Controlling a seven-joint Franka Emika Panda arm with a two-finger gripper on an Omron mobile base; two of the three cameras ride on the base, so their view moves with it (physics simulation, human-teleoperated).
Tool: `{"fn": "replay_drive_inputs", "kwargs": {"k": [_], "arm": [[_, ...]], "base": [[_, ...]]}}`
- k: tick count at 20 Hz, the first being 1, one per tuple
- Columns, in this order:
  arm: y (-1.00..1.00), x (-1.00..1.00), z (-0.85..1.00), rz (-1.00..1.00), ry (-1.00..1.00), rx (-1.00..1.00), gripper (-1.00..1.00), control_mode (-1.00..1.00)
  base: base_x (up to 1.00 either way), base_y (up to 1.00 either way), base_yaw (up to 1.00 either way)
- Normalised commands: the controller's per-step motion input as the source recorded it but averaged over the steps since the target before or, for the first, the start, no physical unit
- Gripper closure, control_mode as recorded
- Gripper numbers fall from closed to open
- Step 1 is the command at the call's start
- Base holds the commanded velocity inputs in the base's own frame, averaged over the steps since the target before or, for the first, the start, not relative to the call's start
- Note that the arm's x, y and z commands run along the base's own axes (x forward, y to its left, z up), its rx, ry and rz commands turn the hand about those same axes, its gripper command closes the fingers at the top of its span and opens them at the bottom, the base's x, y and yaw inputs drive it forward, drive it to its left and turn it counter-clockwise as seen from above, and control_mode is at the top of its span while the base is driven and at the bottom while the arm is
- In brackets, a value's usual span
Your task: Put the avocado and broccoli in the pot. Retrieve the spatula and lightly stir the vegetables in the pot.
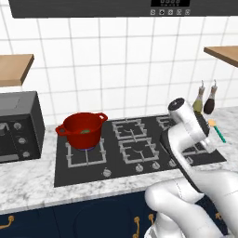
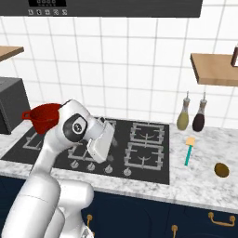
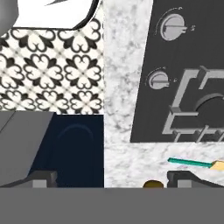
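The red pot (image 1: pixel 82 129) stands on the front left burner, and a bright green lump (image 1: pixel 86 131) lies inside it. In the right base view my arm partly covers the pot (image 2: pixel 42 116). The spatula (image 2: pixel 189 149) lies flat on the marble counter right of the cooktop, yellow head toward the wall. The olive-yellow lump (image 2: pixel 221 170) rests on the counter further right, near the front edge. My gripper (image 3: pixel 111 179) hangs open over the counter's front edge, nothing between its fingers. In the hand view the spatula (image 3: pixel 190 163) and the olive lump (image 3: pixel 153 184) lie close to one fingertip.
Two glass bottles (image 2: pixel 191 116) stand against the wall behind the spatula. A black microwave (image 1: pixel 18 125) sits left of the cooktop (image 1: pixel 139 158), whose knobs (image 3: pixel 174 26) line its front edge. Wooden shelves (image 2: pixel 216 69) hang on both sides. Dark blue cabinets (image 3: pixel 74 148) are below the counter.
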Motion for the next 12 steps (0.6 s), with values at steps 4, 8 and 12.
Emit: {"fn": "replay_drive_inputs", "kwargs": {"k": [4,8,12], "arm": [[-1.0,0.05,0.02,-0.37,0.07,-0.06,-1.0,-1.0],[-1.0,0.53,0.0,-0.22,0.12,-0.03,-1.0,-1.0],[-1.0,0.91,-0.03,-0.17,0.31,0.0,-1.0,-1.0]], "base": [[0.0,0.0,0.0],[0.0,0.0,0.0],[0.0,0.0,0.0]]}}
